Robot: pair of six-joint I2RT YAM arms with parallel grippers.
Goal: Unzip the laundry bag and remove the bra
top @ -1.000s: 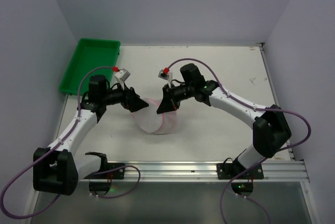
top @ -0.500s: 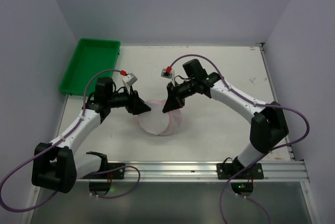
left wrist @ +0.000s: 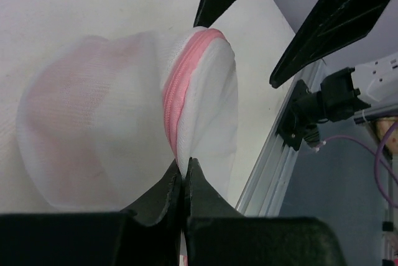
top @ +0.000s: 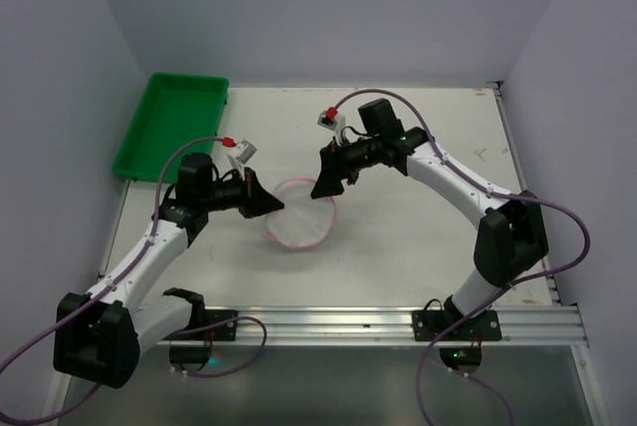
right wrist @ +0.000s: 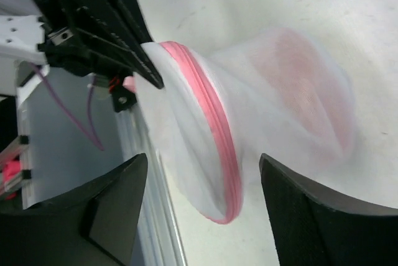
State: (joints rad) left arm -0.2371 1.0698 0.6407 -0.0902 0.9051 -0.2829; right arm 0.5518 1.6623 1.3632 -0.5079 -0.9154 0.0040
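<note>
Left hand (left wrist: 184,182): closed, pinching laundry bag (left wrist: 106,123) rim at pink zip trim (left wrist: 180,86). Right hand (right wrist: 202,166): wide open, empty, bag rim between its jaws. Risk: zip pull not visible; right hand may clamp mesh only, dragging bag out of left pinch.

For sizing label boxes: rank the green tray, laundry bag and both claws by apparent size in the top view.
1. green tray
2. laundry bag
3. left claw and right claw: alike, unranked
</note>
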